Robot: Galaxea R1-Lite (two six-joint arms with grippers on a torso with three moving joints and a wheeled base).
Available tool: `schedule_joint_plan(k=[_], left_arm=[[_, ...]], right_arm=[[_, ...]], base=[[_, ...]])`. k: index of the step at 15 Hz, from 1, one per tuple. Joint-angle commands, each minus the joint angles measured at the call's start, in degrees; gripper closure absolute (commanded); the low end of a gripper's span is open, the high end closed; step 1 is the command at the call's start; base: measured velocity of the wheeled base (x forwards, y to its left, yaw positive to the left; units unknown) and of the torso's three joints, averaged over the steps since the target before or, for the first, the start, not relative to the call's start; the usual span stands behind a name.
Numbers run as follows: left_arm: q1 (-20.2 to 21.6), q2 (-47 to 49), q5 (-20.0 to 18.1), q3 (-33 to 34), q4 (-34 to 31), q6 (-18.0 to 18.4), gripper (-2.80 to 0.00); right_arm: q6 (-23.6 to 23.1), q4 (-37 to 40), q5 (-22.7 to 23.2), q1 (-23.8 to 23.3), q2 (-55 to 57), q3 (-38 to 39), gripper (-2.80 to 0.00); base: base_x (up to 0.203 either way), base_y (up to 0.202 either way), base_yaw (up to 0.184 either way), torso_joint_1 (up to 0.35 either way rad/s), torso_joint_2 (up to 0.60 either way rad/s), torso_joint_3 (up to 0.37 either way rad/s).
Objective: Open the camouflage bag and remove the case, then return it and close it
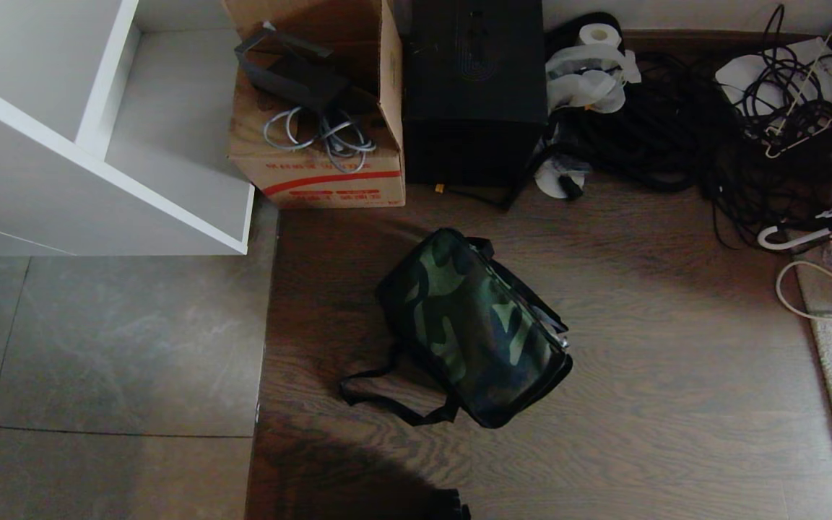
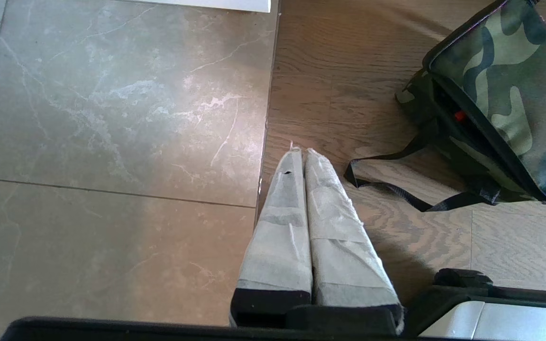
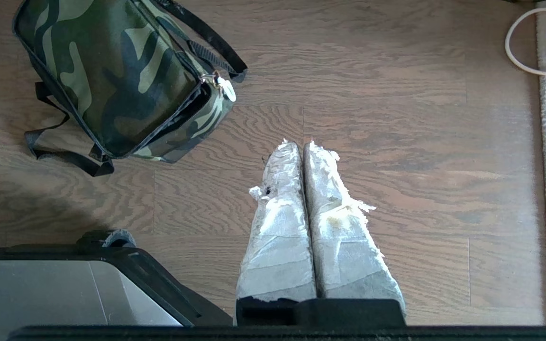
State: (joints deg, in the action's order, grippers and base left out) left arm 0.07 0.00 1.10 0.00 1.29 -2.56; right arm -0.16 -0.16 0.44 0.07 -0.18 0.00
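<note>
Fingers of both grippers are clenched together and hold nothing. On the left gripper [image 2: 300, 150] the two tape-wrapped fingers [image 2: 280, 227] press flat against each other above the floor, to the near left of the camouflage bag [image 1: 470, 325]. On the right gripper [image 3: 301, 143] the frayed, tape-wrapped fingers [image 3: 337, 227] are likewise pressed together, to the near right of the bag. Neither touches it.

The bag lies on the wooden floor [image 1: 676, 375], out in front of the tall black box [image 1: 474, 94] and the cardboard box [image 1: 318, 137] that stand side by side by the wall. Its black webbing strap [image 1: 387, 401] trails loose on the floor on the bag's near side. A metal zip pull [image 3: 225, 87] hangs at one corner. The flap appears to lie down over the bag, with a narrow dark gap along its edge and a small red spot [image 2: 460, 115] showing there. The case itself is not visible; presumably it is inside.

Judging by this, either nothing has begun or every step is finished; the scene alone cannot settle which.
</note>
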Motion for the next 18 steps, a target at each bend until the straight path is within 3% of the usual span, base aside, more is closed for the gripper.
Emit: schedule_joint_plan(k=[1,18], left_arm=[[0.01,0.0,0.05,0.62,0.03,-0.08,0.0],[0.01,0.0,0.05,0.62,-0.04,-0.25,0.0]], right_arm=[[-0.02,-0.02,0.0,0.01,0.18,0.09,0.0],[-0.02,-0.02,0.0,0.01,0.18,0.09,0.0]], base=[[0.0,0.0,0.0,0.0,0.0,0.0],[0.0,0.0,0.0,0.003,0.0,0.177]])
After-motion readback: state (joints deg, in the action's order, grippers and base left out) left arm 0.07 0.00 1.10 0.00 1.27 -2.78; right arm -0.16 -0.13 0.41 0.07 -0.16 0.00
